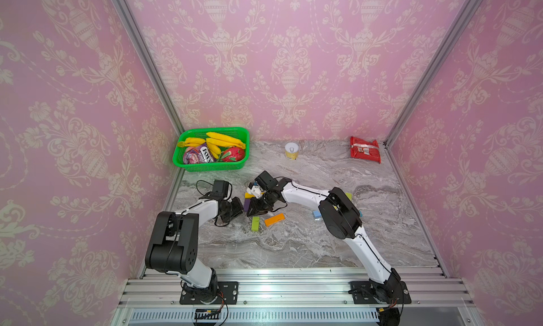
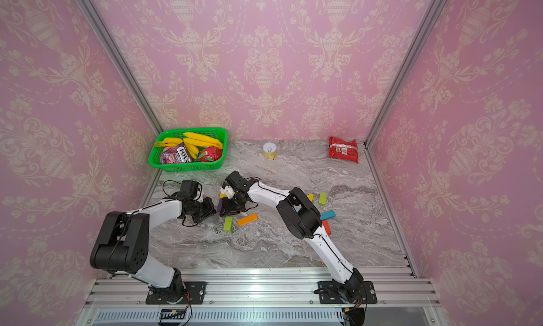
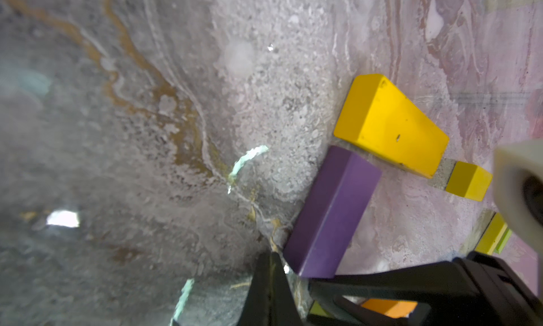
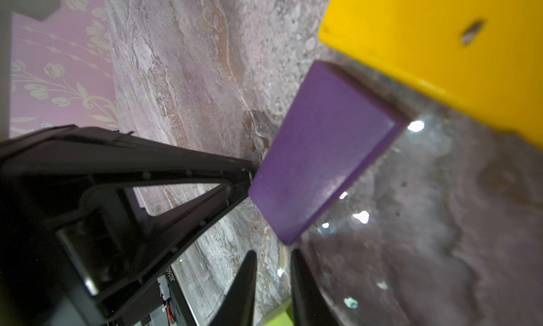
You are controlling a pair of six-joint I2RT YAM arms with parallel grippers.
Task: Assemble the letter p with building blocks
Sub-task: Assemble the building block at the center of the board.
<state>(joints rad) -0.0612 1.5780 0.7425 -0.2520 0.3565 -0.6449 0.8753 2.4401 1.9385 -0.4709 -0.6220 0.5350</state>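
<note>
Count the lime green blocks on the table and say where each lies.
2. One lime green block lies beside the orange block; the other lies farther right, past the right arm. More may be hidden under the arms.

— Any lettering legible?
— "FOX'S", in white capitals on the glossy purple sweet packet [image 1: 197, 156] inside the green plastic mesh basket [image 1: 214, 166] — readable in both top views.
— Anything else?
— A white label on the crinkled red foil snack packet [image 1: 365, 149], too small to read. In the right wrist view, a tiny sideways code on a white sticker [image 4: 170, 276], perhaps starting "JC" — otherwise blurred.
</note>
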